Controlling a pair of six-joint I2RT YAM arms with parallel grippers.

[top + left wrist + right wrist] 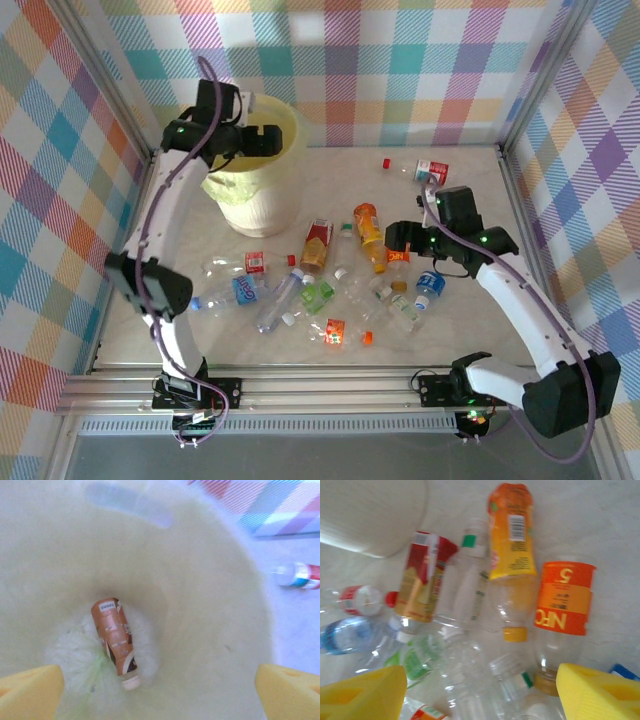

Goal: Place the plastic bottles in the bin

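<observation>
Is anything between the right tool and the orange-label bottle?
Nothing lies on the orange-label bottle. A yellow-label bottle lies close beside it, and clear bottles crowd the space under the right tool, so a straight descent may catch those too.

The bin, a round pale-yellow bucket lined with translucent yellowish film, stood upright at about ten o'clock on the table. One brown-labelled bottle lay on its side at its bottom. The other plastic bottles lay scattered on their sides around the centre and toward six o'clock, among them a red-labelled carton-like bottle, an orange bottle and a clear NFC bottle. A lone clear bottle lay apart at one o'clock.
</observation>
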